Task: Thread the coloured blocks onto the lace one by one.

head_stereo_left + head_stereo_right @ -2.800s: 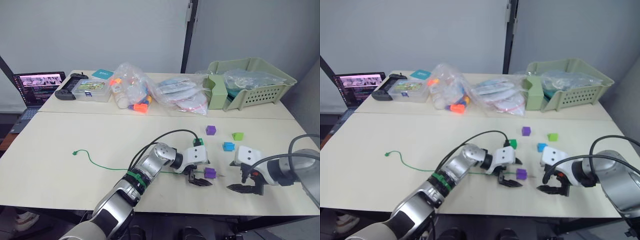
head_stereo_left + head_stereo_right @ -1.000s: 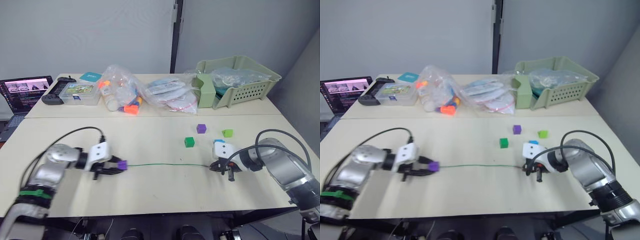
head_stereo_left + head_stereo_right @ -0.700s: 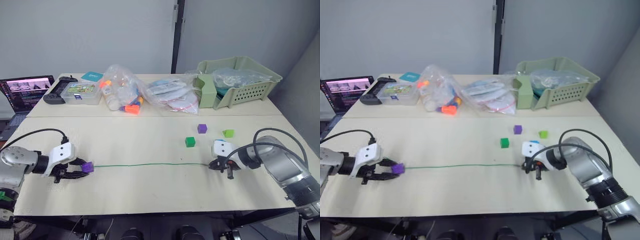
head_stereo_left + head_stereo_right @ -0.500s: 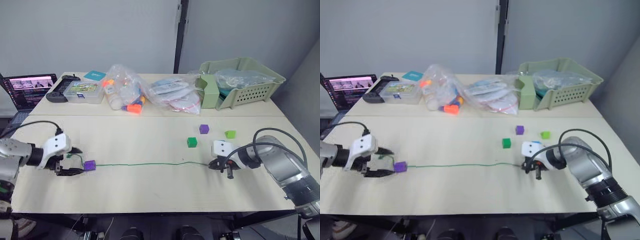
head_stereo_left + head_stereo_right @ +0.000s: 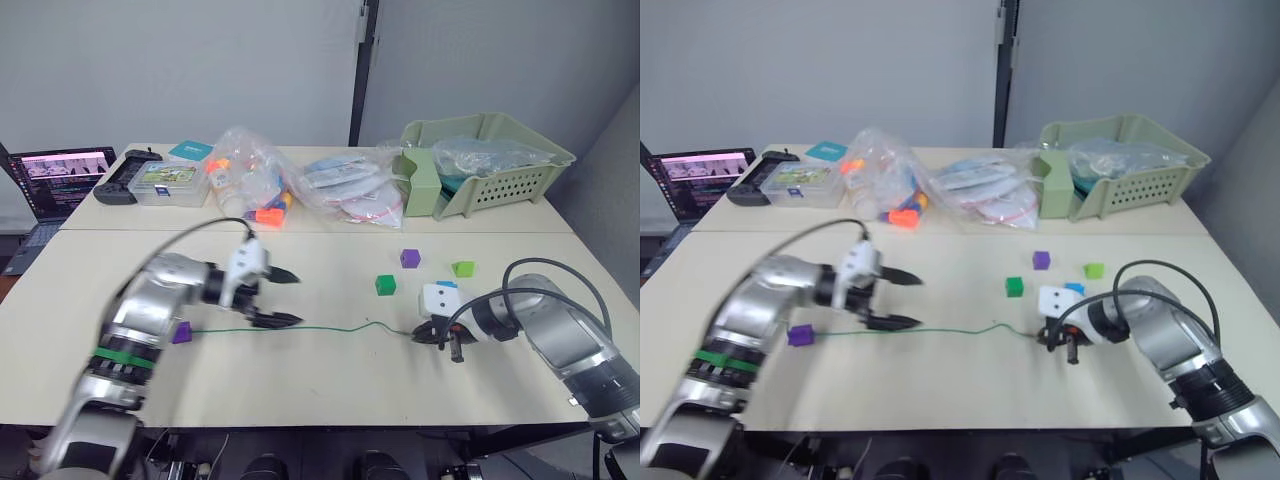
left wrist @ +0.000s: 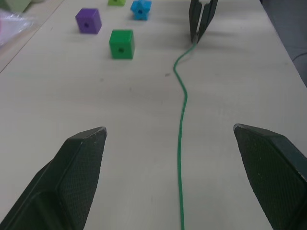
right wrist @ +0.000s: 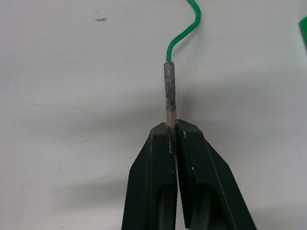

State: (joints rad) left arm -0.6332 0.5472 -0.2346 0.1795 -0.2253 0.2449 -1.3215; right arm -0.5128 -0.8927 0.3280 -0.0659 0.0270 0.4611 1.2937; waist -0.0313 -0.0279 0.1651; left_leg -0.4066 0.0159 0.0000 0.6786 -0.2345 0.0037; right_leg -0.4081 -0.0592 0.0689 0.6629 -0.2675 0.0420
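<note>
The green lace point(image 5: 330, 328) lies across the table. One purple block point(image 5: 181, 332) is threaded on it near its left end. My left gripper point(image 5: 290, 298) hovers open over the lace's middle, holding nothing. My right gripper point(image 7: 172, 127) is shut on the lace's stiff tip point(image 7: 169, 96), low over the table at the right. Loose blocks lie just beyond it: dark green point(image 5: 385, 285), purple point(image 5: 409, 258), lime green point(image 5: 462, 269), and blue point(image 6: 141, 8), partly hidden behind the right wrist in the head views.
Along the table's far side stand a laptop point(image 5: 60, 180), a clear box point(image 5: 170, 183), plastic bags with orange toys point(image 5: 255, 190) and a pale green basket point(image 5: 490, 160). A black cable arcs over each forearm.
My left gripper opened and let go of the purple block at the lace's left end, then swung right to the lace's middle. The lace went slack near the right gripper, which stayed put.
</note>
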